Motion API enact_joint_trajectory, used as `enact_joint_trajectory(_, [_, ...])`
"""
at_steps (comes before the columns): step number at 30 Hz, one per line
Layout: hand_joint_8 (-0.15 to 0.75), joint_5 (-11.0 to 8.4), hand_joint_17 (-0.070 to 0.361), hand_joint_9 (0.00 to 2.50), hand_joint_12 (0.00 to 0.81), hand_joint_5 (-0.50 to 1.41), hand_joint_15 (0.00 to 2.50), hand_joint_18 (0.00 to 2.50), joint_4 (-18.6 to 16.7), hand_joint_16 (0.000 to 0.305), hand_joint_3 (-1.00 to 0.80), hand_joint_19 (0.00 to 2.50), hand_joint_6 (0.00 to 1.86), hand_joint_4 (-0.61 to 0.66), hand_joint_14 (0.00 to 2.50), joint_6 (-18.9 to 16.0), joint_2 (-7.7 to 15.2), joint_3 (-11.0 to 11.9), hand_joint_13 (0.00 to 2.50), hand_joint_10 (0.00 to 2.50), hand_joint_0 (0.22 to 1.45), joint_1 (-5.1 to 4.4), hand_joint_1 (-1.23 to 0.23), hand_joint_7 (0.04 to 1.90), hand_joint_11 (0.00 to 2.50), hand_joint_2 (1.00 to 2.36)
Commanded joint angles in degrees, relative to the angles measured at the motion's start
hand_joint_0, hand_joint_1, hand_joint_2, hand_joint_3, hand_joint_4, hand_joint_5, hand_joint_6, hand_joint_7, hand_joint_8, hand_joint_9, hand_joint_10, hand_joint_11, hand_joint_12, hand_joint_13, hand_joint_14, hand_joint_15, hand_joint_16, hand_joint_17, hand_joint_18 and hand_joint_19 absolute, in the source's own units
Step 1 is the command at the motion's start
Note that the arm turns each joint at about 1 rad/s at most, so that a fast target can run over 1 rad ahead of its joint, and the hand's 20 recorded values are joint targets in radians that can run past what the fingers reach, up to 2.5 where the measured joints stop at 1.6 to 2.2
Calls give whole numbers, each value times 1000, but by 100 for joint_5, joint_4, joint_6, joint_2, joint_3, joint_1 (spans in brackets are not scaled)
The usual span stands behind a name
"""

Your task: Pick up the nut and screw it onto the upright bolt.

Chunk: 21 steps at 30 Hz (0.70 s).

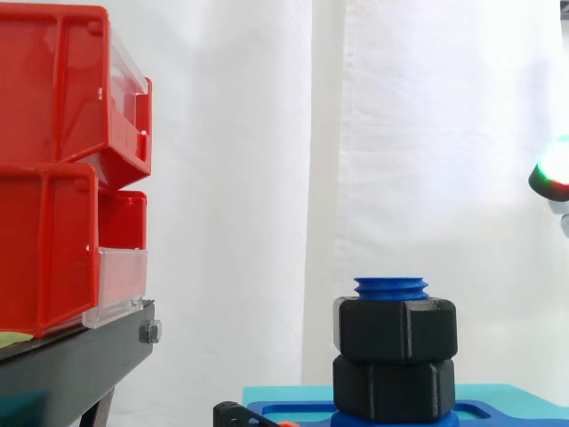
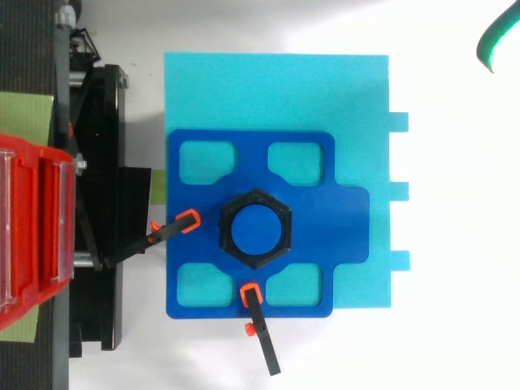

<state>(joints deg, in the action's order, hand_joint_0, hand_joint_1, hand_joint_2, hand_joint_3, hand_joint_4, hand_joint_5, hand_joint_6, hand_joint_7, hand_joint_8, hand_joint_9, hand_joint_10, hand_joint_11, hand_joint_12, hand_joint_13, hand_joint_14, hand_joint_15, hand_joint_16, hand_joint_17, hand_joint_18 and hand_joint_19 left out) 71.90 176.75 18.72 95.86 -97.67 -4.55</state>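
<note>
Though one nut (image 2: 257, 197) shows from above, side-on two sit stacked

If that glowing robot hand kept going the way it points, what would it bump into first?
Likely nothing soon. The robot hand sits higher than the blue bolt and its black nuts, and off to their side from above. Leftward looks free until the red bins, though its heading is unclear.

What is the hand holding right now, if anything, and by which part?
Cannot be told: the hand is cut off at the right edge. The upper nut and lower nut sit on the bolt, apart from the hand.
</note>
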Motion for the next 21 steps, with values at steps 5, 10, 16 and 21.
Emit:
enact_joint_trajectory(5, [175, 0, 109, 194, 326, -234, 0, 0, 0, 48, -500, 0, 501, -8, 0, 0, 2, 3, 0, 0, 491, -2, -534, 653, 0, 1000])
enact_joint_trajectory(10, [176, 0, 111, 203, 328, -234, 0, 0, 0, 49, -500, 0, 501, -4, 0, 0, 2, 3, 0, 0, 487, -2, -537, 636, 0, 1000])
enact_joint_trajectory(16, [176, 0, 112, 204, 326, -230, 0, 0, 0, 50, -500, 1, 501, 13, 0, 0, 2, -6, 0, 0, 487, 7, -544, 641, 0, 1000])
enact_joint_trajectory(21, [177, 0, 112, 184, 327, -228, 0, 0, 0, 50, -500, 2, 501, 22, 0, 0, 2, 3, 0, 0, 486, 7, -545, 633, 0, 1000])
